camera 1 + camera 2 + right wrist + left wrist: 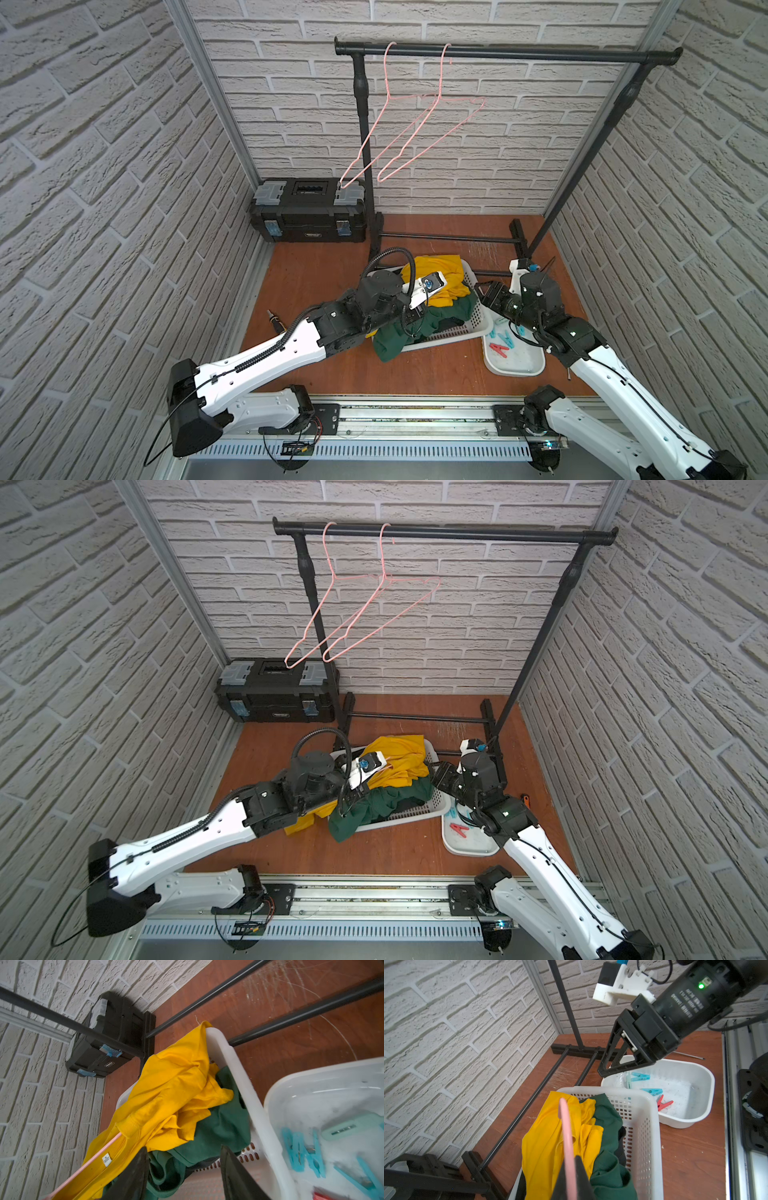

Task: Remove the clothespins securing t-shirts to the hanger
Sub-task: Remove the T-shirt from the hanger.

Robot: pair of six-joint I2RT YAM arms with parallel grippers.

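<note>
Over the basket (643,1101), the left claw (569,1160) is clenched on a pink hanger (566,1126) that runs into the yellow t-shirt (546,1142), heaped there with the green t-shirt (608,1118). The right claw (184,1153) hangs above the basket's rim, jaws apart and empty. Just beside the basket, the clothespins (652,1091) lie in a tray (704,1076).

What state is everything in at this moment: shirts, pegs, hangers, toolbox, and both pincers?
Left pincer, shut on the pink hanger.
Right pincer, open, empty.
Yellow t-shirt, crumpled over the basket, hanger in its collar.
Green t-shirt, crumpled in the basket.
Clothespins, loose in the tray.
Rail hangers, bare.
Toolbox, closed.
</note>
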